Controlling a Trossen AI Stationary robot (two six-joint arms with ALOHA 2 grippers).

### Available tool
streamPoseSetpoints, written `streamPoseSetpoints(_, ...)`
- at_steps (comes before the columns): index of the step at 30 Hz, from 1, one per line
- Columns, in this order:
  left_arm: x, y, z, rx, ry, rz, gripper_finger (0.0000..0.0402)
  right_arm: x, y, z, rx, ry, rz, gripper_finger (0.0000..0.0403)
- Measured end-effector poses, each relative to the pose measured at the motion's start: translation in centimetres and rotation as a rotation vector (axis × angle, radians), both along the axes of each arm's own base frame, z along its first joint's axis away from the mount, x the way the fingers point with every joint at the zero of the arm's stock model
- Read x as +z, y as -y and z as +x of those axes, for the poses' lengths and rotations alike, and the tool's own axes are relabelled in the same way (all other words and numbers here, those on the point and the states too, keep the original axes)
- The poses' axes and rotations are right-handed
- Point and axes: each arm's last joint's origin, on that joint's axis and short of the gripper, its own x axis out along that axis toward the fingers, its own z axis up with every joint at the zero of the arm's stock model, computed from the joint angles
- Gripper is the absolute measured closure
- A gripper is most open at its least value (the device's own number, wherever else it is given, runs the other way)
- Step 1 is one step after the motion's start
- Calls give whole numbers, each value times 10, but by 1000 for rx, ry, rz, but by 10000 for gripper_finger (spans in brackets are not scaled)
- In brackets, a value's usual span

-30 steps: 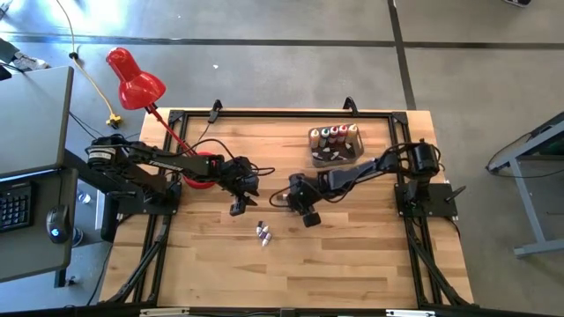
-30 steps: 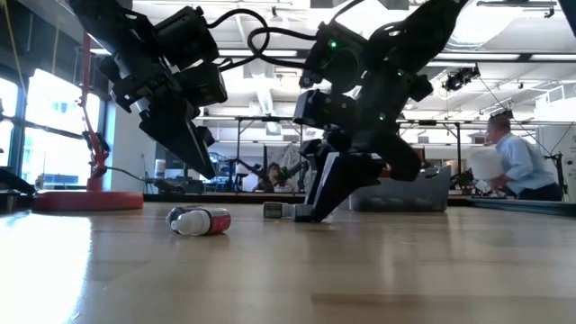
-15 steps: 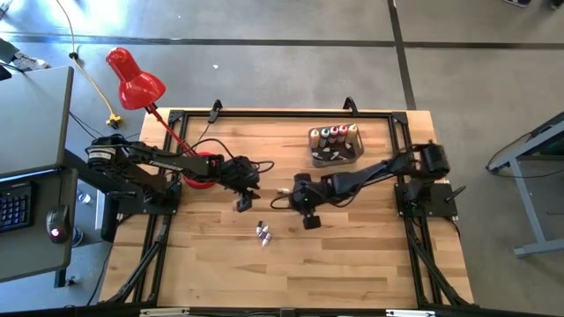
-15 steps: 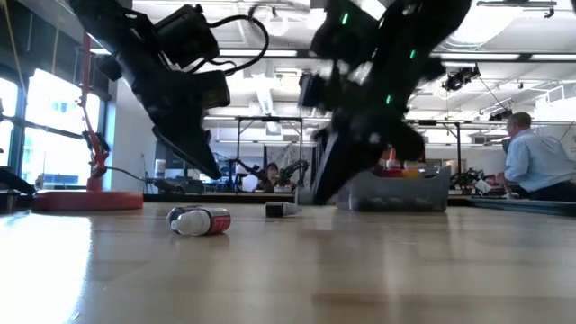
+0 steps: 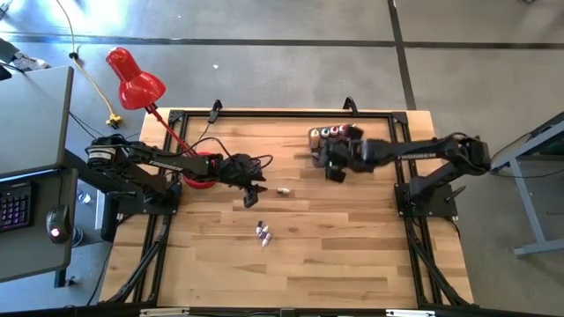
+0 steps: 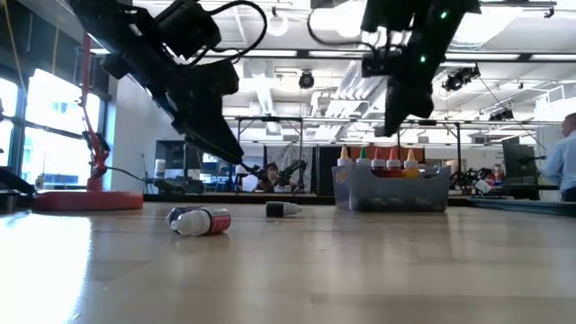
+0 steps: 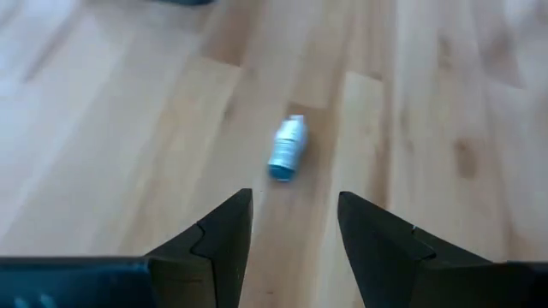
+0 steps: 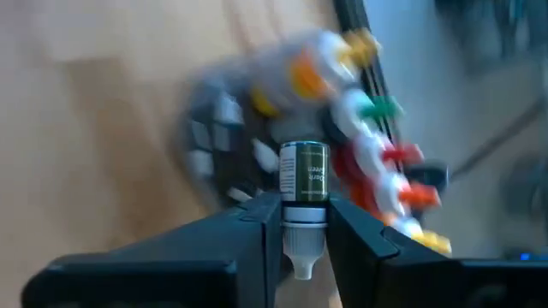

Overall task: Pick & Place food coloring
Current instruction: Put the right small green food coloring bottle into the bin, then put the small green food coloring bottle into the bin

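Note:
My right gripper (image 5: 335,170) hangs over the near side of the grey tub (image 5: 335,146) and is shut on a tiny dark-labelled bottle (image 8: 305,170) with a white cap. The tub holds several upright colour bottles (image 6: 378,158). My left gripper (image 5: 250,196) is open and hovers above the table, just left of another tiny bottle (image 5: 284,190), which lies on its side ahead of the fingers in the left wrist view (image 7: 286,149). Two more bottles (image 5: 263,233) lie on their sides nearer the front; the red one (image 6: 202,220) shows in the low view. My right gripper pinches the tiny bottle between its two fingers at the neck end (image 8: 301,212), where the dark body meets the white cap. The body sticks out past the fingertips and the cap tip (image 8: 300,261) points back toward the wrist. The bottle is lifted clear of the table.
A red desk lamp stands with its round base (image 5: 201,169) on the table behind my left arm. Bare wood stretches across the near half of the table (image 5: 335,255). A person (image 6: 565,166) shows at the low view's right edge, in the room beyond the table.
My right gripper has risen from the middle of the table and swung toward the far right, ending over the tub. My left gripper has edged to the right, toward the tiny bottle lying on the table. The bottles on the table have stayed put.

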Motion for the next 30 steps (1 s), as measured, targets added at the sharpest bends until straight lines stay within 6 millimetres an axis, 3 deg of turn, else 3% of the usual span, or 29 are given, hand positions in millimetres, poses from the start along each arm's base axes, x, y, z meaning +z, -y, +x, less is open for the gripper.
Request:
streamPoseSetpoints(5, -1, -3, -1, 115, -11, 18, 229, -1, 42, -13, -171, 25, 89, 328)
streamPoseSetpoints(10, -1, -4, -1, 122, -10, 42, 229, -3, 65, -22, -208, 72, 261, 326)
streamPoseSetpoints(14, 0, -5, -1, 152, -8, 69, 229, -4, 73, -25, -172, 92, 371, 321)
streamPoseSetpoints(19, -4, -5, 1, 139, -20, 61, 229, -4, 80, -29, -207, 64, 281, 299)
streamPoseSetpoints(24, -10, -3, 6, 31, -18, 83, 229, -3, 83, -29, -204, 53, 254, 262)
streamPoseSetpoints(30, -10, -3, 22, -120, 114, 205, 229, -2, 83, -27, -224, 101, 267, 228)
